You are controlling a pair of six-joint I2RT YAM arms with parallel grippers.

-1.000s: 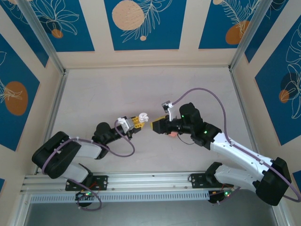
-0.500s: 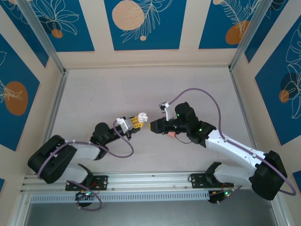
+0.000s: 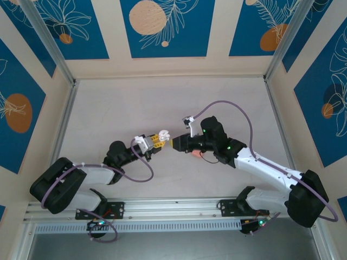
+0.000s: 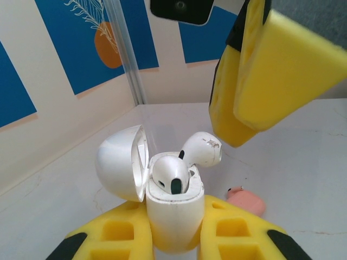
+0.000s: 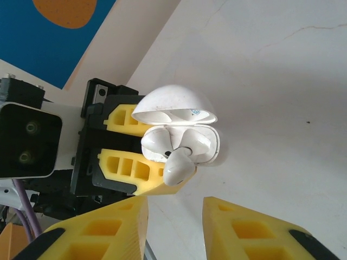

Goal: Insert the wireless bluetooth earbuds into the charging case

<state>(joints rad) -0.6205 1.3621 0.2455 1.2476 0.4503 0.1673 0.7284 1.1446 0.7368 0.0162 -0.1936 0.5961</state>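
Observation:
My left gripper (image 3: 158,140) is shut on the white charging case (image 4: 172,214), holding it upright with its domed lid (image 4: 118,162) swung open. One white earbud (image 4: 170,174) sits in its socket. A second earbud (image 4: 202,150) leans out of the other socket, tilted and only partly in. In the right wrist view the case (image 5: 209,146) is just beyond my right gripper (image 5: 173,208), whose fingers stand apart with nothing between them; the tilted earbud (image 5: 179,167) lies a little past the fingertips. From above, my right gripper (image 3: 175,144) faces the case closely.
A small salmon-pink object (image 4: 247,201) lies on the table under the right arm, also the pink object (image 3: 196,154) from above. The right gripper's yellow finger (image 4: 271,70) hangs above the case. Patterned walls and metal rails (image 3: 59,124) enclose the table.
My right gripper has moved left toward the case and its fingers have drawn closer together. The left gripper has kept the case almost still.

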